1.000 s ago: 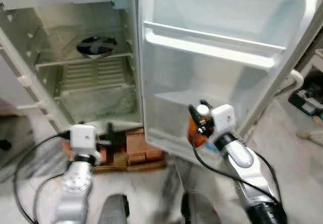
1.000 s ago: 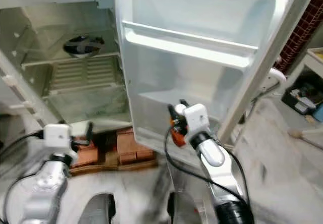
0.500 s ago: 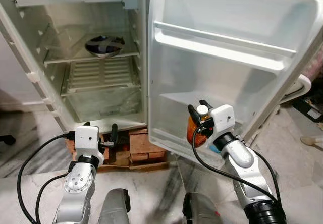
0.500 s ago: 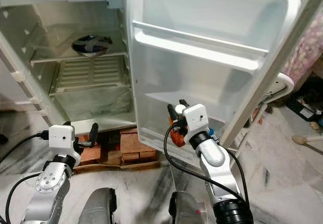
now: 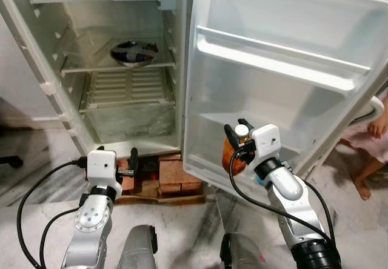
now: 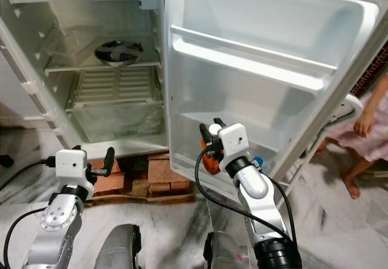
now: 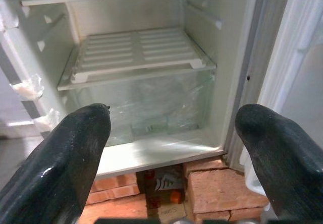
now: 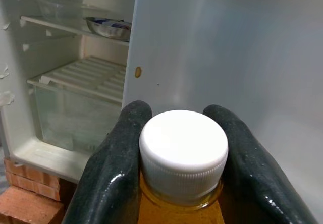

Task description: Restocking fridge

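My right gripper (image 5: 237, 143) is shut on an orange bottle (image 5: 231, 156) with a white cap (image 8: 182, 154), held upright at the neck in front of the open fridge door's (image 5: 285, 81) lower part. The black fingers (image 8: 115, 158) press the cap from both sides. The fridge (image 5: 115, 69) stands open, with a steel bowl (image 5: 134, 52) on an upper shelf, a white slatted shelf (image 7: 136, 52) and a clear crisper drawer (image 7: 146, 103) beneath. My left gripper (image 5: 132, 162) is open and empty, low before the fridge base, pointing at the drawer.
The fridge rests on red bricks (image 5: 173, 175) over a marble floor. A door rack (image 5: 279, 60) crosses the door's upper part. A person's hand and bare foot (image 5: 362, 187) stand at the right edge beside the door.
The camera has swung, so the fridge and door sit further right and sharper. A person has come into sight at the right. The right gripper still holds the bottle in the same pose.
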`<state>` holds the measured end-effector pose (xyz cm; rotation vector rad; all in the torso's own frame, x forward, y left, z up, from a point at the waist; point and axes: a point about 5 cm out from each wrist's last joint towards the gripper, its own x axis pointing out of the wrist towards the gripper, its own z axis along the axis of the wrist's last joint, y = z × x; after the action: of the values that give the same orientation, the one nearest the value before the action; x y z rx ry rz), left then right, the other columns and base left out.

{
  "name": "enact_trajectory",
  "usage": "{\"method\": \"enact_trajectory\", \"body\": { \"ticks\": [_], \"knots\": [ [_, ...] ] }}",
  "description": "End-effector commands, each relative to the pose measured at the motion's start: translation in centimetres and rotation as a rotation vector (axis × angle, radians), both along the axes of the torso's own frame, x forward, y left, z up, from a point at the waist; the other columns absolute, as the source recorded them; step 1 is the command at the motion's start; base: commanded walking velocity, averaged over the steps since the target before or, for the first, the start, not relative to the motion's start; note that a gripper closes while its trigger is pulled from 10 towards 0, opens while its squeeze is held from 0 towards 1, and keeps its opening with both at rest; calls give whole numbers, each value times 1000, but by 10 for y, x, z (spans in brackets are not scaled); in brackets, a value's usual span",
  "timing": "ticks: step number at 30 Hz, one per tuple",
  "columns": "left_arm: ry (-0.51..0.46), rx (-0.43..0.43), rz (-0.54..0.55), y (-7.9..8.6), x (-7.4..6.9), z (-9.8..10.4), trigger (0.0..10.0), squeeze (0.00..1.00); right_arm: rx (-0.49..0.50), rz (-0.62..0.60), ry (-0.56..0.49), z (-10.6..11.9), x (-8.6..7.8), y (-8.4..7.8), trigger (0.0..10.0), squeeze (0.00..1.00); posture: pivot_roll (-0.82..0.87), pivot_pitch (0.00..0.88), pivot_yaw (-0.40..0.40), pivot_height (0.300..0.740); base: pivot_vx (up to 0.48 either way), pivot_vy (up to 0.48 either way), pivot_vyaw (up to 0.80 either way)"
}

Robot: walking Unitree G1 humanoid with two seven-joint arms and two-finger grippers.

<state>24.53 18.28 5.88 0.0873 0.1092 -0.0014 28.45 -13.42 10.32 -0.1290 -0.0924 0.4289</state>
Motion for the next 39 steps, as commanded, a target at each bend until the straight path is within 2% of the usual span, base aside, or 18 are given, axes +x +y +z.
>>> {"method": "enact_trajectory", "body": {
  "ticks": [1,9,27,39],
  "knots": [
    [7,11,3,0,-2,-2,10000,0,-5,-16,-20,3,2,-4,10000,0,1,0,-39,631,0,0,0],
    [6,13,14,0,-3,-3,10000,0,4,-14,-23,3,1,-3,10000,0,5,0,-38,567,0,0,0],
    [-15,5,-6,-1,-3,0,10000,0,7,-9,-30,4,3,-1,10000,0,3,0,-41,567,0,0,0],
    [-18,1,-8,-2,-2,0,10000,0,16,15,-50,8,4,0,10000,0,2,0,-45,567,167,0,0]
  ]
}}
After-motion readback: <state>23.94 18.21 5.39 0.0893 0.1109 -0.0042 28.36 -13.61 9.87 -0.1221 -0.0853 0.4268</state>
